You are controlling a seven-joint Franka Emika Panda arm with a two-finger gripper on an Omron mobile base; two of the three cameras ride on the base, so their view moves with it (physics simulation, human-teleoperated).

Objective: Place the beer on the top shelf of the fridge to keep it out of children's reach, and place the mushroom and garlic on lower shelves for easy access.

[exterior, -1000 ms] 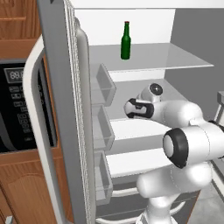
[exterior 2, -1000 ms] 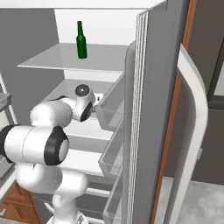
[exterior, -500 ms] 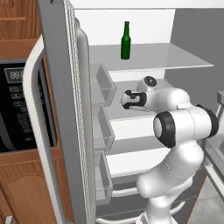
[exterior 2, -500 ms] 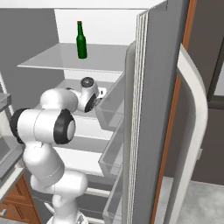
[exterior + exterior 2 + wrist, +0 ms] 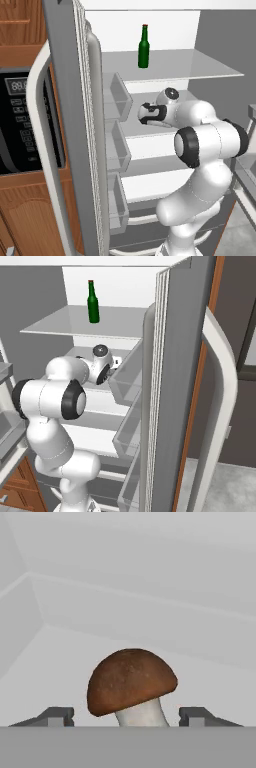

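Gripper seen open in hand view, fingertips spread on either side of mushroom, clear gaps on both sides, no contact. Mushroom lay on its side, brown cap away from hand, pale stem toward it, on lower shelf inside fridge. Arm reached into fridge at second shelf level, hand beside door bins. Beer stood upright on top shelf, above and beyond hand. Fridge door held wide open.
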